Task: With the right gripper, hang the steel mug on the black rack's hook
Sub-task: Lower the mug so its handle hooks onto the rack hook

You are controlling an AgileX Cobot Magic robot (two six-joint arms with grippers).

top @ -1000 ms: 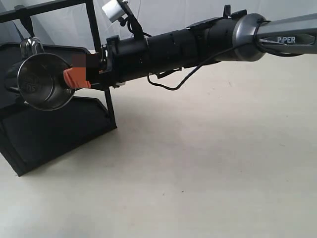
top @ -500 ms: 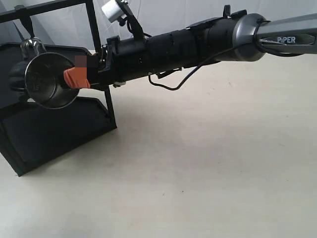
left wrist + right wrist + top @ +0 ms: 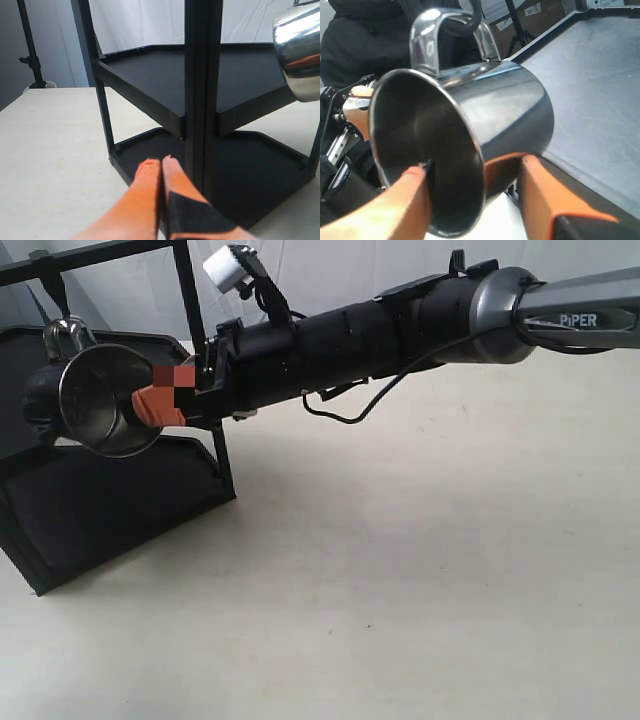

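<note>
black rack (image 3: 90, 500) posts block the far left; open table (image 3: 420, 570) elsewhere.

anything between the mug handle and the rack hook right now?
Nothing visible. The right hand is part open around the steel mug's wall, handle up. In the right wrist view a dark hook sits at the handle loop. The black rack posts stand to the side.

Lab, white backdrop (image 3: 330, 270), tripod (image 3: 31, 55)
</note>
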